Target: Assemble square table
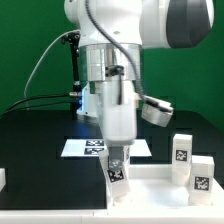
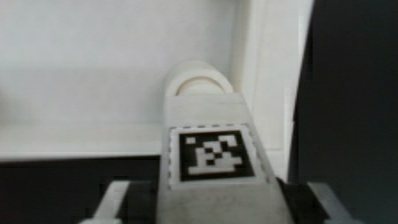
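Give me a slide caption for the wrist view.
End effector grips a tagged white leg over the square tabletop.

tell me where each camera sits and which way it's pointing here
Exterior view: off the arm, facing it across the black table; shows the arm, the end effector shut on a tagged leg, the marker board, two upright legs and the square slab.
Wrist view: on the wrist, looking along the end effector at the leg over the slab; only its fingertips show.
Shared: the held leg, the slab and the end effector.
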Robot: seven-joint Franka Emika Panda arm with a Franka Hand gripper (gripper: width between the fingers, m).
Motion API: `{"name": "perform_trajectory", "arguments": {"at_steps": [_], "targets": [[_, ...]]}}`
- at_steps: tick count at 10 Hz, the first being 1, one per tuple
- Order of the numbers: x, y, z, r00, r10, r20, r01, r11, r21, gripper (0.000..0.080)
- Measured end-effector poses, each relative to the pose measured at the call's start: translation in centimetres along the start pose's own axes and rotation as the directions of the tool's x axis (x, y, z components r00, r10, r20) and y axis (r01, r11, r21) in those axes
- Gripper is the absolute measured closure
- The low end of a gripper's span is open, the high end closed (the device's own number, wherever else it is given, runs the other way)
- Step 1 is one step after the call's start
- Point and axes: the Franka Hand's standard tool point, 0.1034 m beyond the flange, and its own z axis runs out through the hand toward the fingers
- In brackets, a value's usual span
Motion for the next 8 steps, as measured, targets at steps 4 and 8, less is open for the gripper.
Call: {"name": "perform_trajectory", "arguments": {"at_steps": [4,8], "targets": [[-3.6,0.5,1.0,0.975,0.209,-0.078,-0.206,0.978,0.035,0.0509],[-3.5,0.3,1.0,0.945,0.316,-0.081,-0.314,0.948,0.046,0.0509]]}}
